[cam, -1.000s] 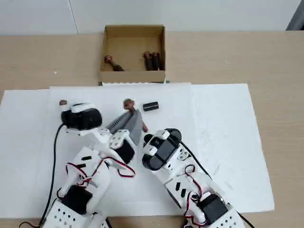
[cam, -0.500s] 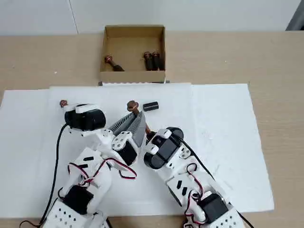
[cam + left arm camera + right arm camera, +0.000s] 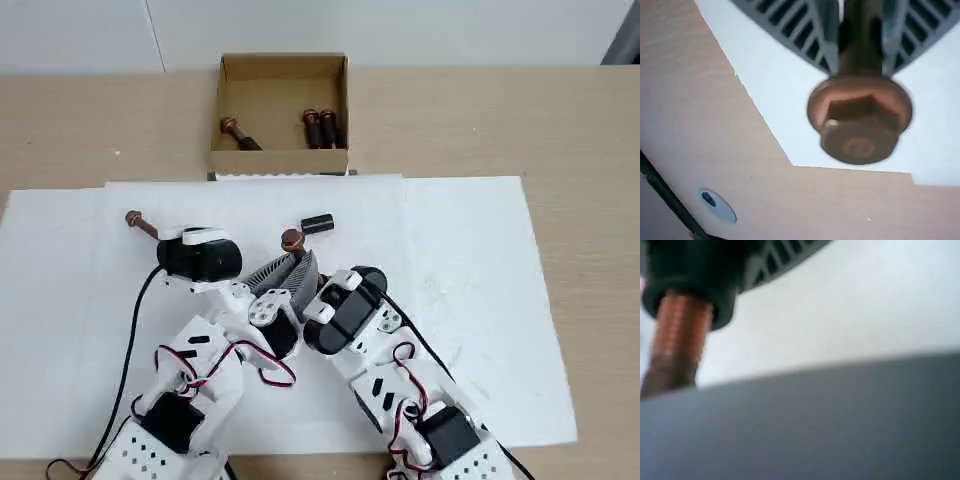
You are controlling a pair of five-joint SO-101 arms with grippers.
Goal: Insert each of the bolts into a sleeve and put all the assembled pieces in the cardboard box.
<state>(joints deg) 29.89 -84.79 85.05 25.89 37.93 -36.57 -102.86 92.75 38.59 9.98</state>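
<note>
The wooden desk (image 3: 520,120) carries a white sheet (image 3: 470,300), with the cardboard box (image 3: 283,160) at the upper centre of the high view. Several assembled pieces (image 3: 322,128) lie inside it. My left hand (image 3: 290,262), mid-frame, is clamped on a copper bolt (image 3: 292,240). The bolt's hex head points up the frame, just beside a loose black sleeve (image 3: 317,224). The right hand (image 3: 318,285) sits close against the left one from the lower right; I cannot tell whether it is parted or closed. In its wrist view a threaded copper shaft (image 3: 677,340) runs into a dark collar (image 3: 690,280). A second bolt (image 3: 140,222) lies on the sheet at the left.
</note>
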